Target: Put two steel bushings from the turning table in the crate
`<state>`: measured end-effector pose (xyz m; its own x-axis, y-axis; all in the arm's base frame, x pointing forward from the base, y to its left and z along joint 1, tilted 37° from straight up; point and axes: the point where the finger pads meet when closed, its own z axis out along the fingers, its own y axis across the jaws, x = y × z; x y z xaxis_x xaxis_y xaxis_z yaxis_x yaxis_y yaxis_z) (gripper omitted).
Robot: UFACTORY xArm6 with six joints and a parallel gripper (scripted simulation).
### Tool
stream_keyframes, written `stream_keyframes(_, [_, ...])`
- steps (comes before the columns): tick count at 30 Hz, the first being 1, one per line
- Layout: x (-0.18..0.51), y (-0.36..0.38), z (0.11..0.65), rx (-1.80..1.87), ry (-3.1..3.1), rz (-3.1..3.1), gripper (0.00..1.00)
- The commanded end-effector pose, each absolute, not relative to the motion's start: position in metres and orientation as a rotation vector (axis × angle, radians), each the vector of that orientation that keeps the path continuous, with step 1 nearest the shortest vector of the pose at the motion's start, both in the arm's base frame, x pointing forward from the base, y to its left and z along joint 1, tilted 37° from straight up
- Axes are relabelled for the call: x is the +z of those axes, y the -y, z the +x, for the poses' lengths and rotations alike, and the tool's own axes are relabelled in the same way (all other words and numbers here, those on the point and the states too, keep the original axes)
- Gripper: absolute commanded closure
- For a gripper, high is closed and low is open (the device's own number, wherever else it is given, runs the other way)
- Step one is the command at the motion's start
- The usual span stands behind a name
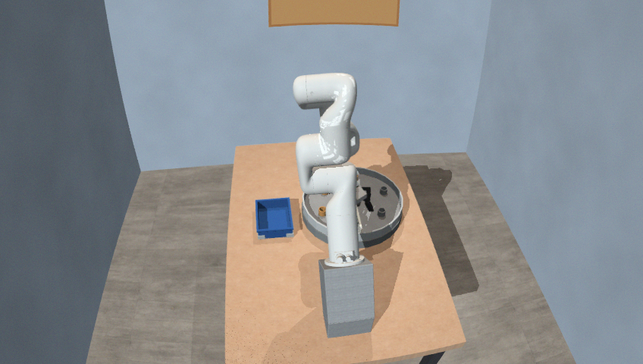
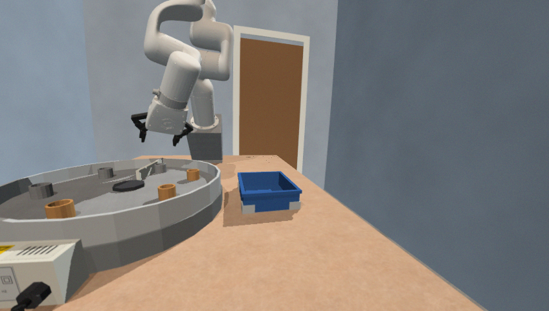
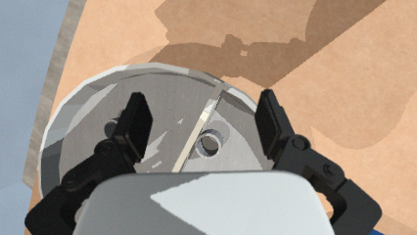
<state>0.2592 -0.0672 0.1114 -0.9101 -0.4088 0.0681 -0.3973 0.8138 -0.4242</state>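
Observation:
The grey turning table (image 1: 390, 221) (image 2: 154, 227) (image 3: 166, 95) carries steel and brass bushings. In the exterior view, steel bushings stand at the far left (image 2: 40, 190), further back (image 2: 105, 172) and beside a pale divider bar (image 2: 159, 167). Brass bushings (image 2: 59, 208) (image 2: 166, 191) (image 2: 193, 174) stand nearer the rim. My gripper (image 1: 366, 198) (image 2: 158, 140) (image 3: 203, 104) is open and empty. It hangs well above the table's far part. In the wrist view a steel bushing (image 3: 210, 143) sits below and between the fingers. The blue crate (image 1: 273, 201) (image 2: 269, 200) is empty, beside the table.
A pale divider bar (image 3: 193, 142) (image 2: 146, 169) crosses the turning table, with a black disc (image 2: 128, 185) at its centre. A white control box (image 2: 34, 265) with a cable stands by the table. My arm's grey pedestal (image 1: 346, 297) stands on the wooden table.

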Motion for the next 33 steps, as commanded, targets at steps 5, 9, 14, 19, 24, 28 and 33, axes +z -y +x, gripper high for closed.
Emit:
stream_keyframes(5, [0.147,0.008,0.276,-0.555,-2.751,-0.822,0.00])
stream_keyframes(9, [0.159,-0.013,0.281,-0.503,-2.668,-0.881,0.00])
stream_keyframes(14, [0.168,-0.029,0.283,-0.464,-2.604,-0.924,0.00])
stream_keyframes(19, [0.189,-0.064,0.283,-0.376,-2.461,-1.011,0.00])
stream_keyframes(24, [0.207,-0.091,0.280,-0.306,-2.347,-1.072,0.00])
stream_keyframes(28, [0.221,-0.111,0.276,-0.250,-2.257,-1.116,0.00])
stream_keyframes(33, [0.224,-0.115,0.275,-0.240,-2.239,-1.124,0.00])
